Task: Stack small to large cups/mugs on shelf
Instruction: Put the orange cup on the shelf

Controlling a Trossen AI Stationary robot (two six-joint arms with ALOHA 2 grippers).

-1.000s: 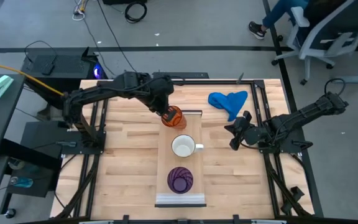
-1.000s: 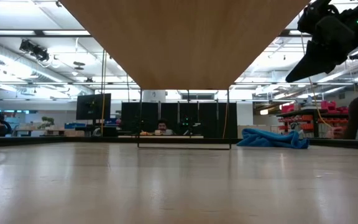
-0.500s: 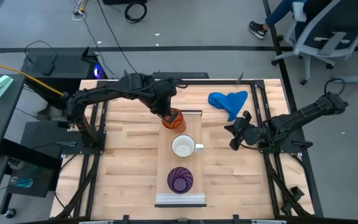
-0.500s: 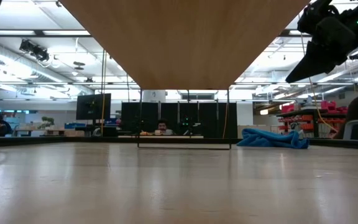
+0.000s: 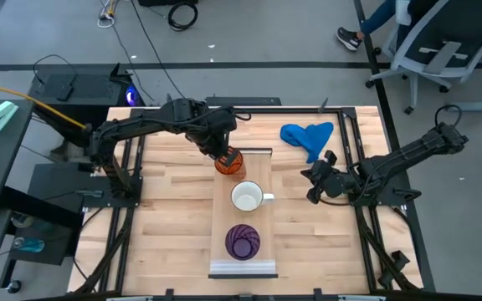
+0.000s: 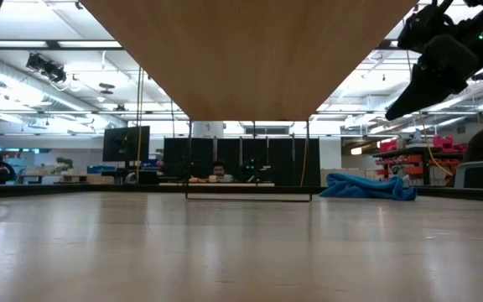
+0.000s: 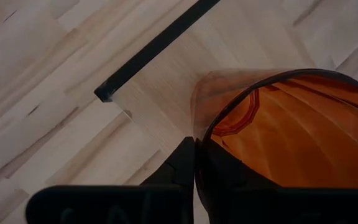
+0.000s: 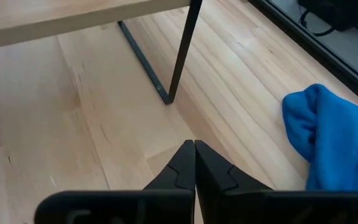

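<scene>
High view showed the left claw (image 5: 223, 155) grasping the orange cup (image 5: 230, 162) over the shelf's (image 5: 262, 242) dark end. The right claw (image 5: 315, 186) hung clenched, empty, beside the shelf.

Bright even ceiling light; soft shadows; tabletop (image 6: 241, 252) sheen in low view; wrist foregrounds blurred.

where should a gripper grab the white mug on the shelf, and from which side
Likely best on the rim wall of the white mug, from straight above. It stands upright and open-mouthed on the shelf, so one finger can go inside, one outside. Pick the side away from its handle, which points toward the right gripper, clear of the orange cup and purple cup.
</scene>
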